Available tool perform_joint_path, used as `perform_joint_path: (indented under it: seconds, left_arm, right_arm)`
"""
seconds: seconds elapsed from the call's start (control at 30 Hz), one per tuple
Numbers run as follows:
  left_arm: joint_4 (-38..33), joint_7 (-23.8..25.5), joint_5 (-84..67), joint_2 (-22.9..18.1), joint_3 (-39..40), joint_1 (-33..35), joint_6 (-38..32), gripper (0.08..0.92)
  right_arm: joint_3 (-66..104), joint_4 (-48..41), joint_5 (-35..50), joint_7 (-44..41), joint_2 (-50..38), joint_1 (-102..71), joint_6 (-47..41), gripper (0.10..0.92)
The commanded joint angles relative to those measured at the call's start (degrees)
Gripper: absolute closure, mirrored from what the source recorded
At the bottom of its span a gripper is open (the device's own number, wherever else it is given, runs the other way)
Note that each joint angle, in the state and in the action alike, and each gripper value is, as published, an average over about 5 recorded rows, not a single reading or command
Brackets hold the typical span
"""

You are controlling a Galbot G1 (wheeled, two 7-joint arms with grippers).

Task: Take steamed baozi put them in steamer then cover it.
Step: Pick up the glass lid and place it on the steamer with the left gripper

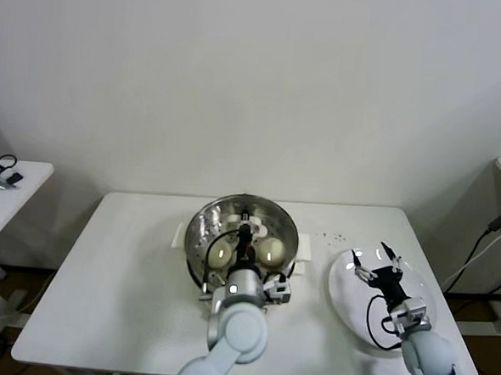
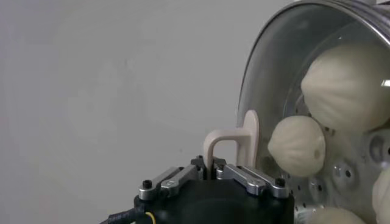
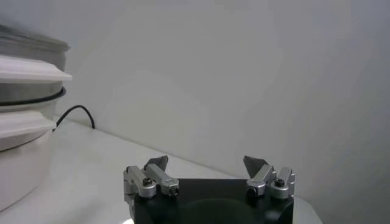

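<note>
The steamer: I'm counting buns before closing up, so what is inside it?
Inside the steamer, two baozi show from the head view beneath the glass lid held by the left gripper. The arm hides the rest.

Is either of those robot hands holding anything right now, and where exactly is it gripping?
The left gripper is shut on the cream handle of the clear glass lid, over the steamer. The right gripper is open and holds nothing, above the white plate.

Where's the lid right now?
Head view: lid at table centre over the steamer, its handle clamped in the left hand.
</note>
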Motion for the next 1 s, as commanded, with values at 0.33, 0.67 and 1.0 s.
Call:
perform_joint_path:
  seconds: [0.33,0.67,1.0]
  left_arm:
    - [1.6,-2.3,-1.7,0.0,-0.4,-0.3,2.8,0.850]
    - [0.0,-1.0,-3.4,0.9,-0.4,0.2,2.8,0.829]
    - [-7.3,-0.2,-5.0,4.1,-1.4,2.7,2.5,0.560]
  right_arm:
    - [0.2,0.1,-0.5,-0.1,0.3,0.0,0.1,0.203]
    - [0.1,0.6,-0.4,-0.1,0.1,-0.1,-0.5,0.203]
    - [1.0,5.0,1.5,-0.1,-0.2,-1.9,-11.2,0.203]
